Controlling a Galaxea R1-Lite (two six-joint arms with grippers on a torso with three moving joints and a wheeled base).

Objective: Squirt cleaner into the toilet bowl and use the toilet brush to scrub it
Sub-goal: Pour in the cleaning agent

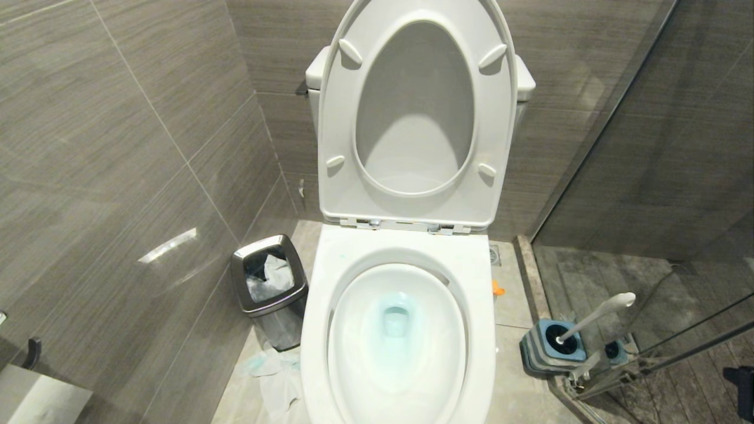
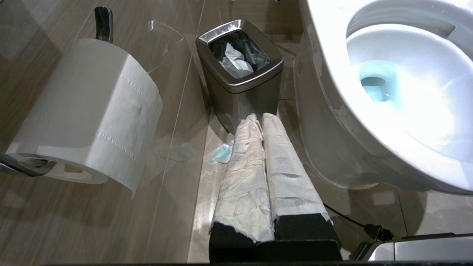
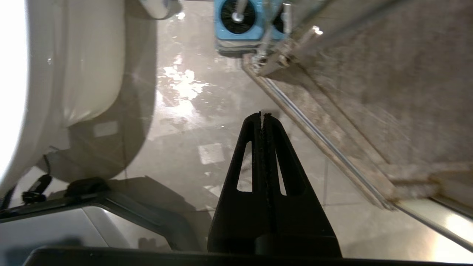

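The right gripper (image 3: 263,115) has its two black fingers pressed together on nothing. It hangs over the wet floor tiles (image 3: 184,111) on the right of the toilet, pointing toward the far holder (image 3: 240,22). The left gripper (image 2: 257,118) also has its paper-wrapped fingers pressed together and empty. It sits low on the left side, aimed at the steel waste bin (image 2: 240,79), with a toilet roll (image 2: 92,107) on the wall beside it.

As to progress, the water in the toilet bowl (image 1: 400,330) shows a blue tint at the drain. I judge from this that cleaner is already in, though no bottle is in view. The scrubbing looks not yet begun. The toilet brush (image 1: 595,318) stands in its grey-and-blue holder on the floor to the right of the toilet. Its white handle leans up and to the right, untouched. What remains is fetching the brush, scrubbing, and presumably returning it.

Room is tight. The holder sits right against the foot of the glass shower partition (image 1: 618,147) and its metal rail (image 3: 325,144). An approach from the right is therefore tight but open, and the handle tilts toward the glass. Between the holder and the toilet's side lies a narrow strip of floor, shiny with water. The seat and lid (image 1: 412,118) stand upright, so the bowl is open from above and from the near side. On the left, the bin and crumpled tissue (image 1: 277,377) crowd the floor against the wall.
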